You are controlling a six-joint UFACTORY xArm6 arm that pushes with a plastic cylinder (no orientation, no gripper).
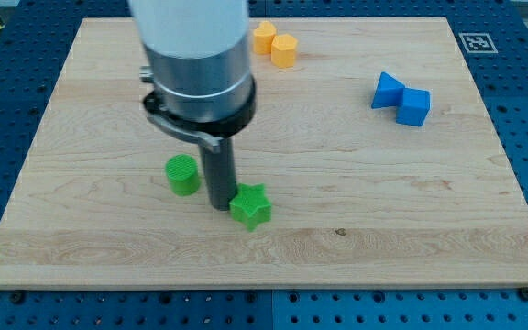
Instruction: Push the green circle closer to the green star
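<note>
The green circle [182, 175], a short cylinder, stands on the wooden board [356, 238] left of centre. The green star [250, 205] lies a little to its right and lower. My tip [220, 205] is down on the board between the two, touching or almost touching the star's left side, with a small gap to the circle. The arm's wide grey body [195, 64] rises above the rod and hides the board behind it.
Two yellow blocks [275, 44] sit together near the view's top, just right of the arm's body. Two blue blocks [401, 99] sit together at the upper right. A fiducial marker [475, 41] is at the board's top right corner.
</note>
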